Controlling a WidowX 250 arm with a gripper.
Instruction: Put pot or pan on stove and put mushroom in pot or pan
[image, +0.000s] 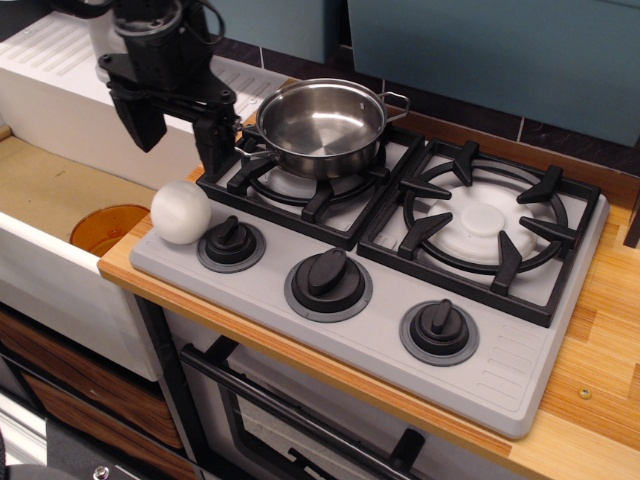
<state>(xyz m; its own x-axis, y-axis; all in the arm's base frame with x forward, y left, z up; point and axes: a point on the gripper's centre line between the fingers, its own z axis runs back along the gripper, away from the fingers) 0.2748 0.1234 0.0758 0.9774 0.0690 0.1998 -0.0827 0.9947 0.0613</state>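
Shiny steel pot (322, 125); white mushroom (180, 212); grey stove (380, 330), black grates (482, 232).

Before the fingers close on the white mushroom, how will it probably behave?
The mushroom shows a smooth ball-like cap, so it may slip between the fingers and roll across the flat grey stove if nudged. It sits near the counter edge, so a push could send it off. It looks rigid, probably light.
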